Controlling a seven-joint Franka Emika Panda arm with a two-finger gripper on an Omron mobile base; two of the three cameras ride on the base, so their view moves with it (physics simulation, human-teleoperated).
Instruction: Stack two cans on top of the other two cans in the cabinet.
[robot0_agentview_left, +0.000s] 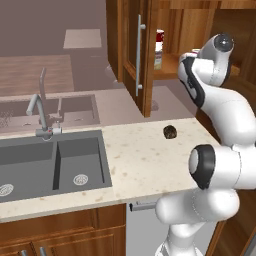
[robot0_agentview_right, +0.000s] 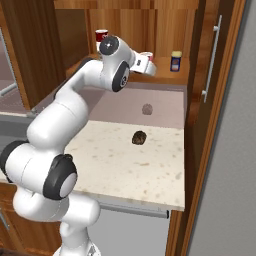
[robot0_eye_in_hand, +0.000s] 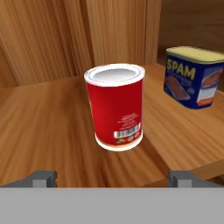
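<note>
— Gripper (robot0_eye_in_hand: 113, 178) lined up on the red can (robot0_eye_in_hand: 115, 106), fingers spread wide, nothing held yet!

— Where's the can?

— Upright on the cabinet shelf (robot0_eye_in_hand: 48, 127), blue can (robot0_eye_in_hand: 195, 77) far right. Approach step, I'd say; next it must advance, then close around it.

We see a glossy red can (robot0_eye_in_hand: 115, 107) with a pale metal top and a smooth printed label. The blue can (robot0_eye_in_hand: 194, 78) is shiny, its wrap like paper. The cabinet (robot0_eye_in_hand: 48, 52) is grained, lightly varnished wood, as is its shelf (robot0_eye_in_hand: 43, 131). The bar handle (robot0_agentview_left: 138, 55) looks like brushed metal. The worktop (robot0_agentview_left: 145, 160) is speckled matt stone, the sink (robot0_agentview_left: 50, 162) matt grey, and the faucet (robot0_agentview_left: 40, 112) dull metal.
</note>
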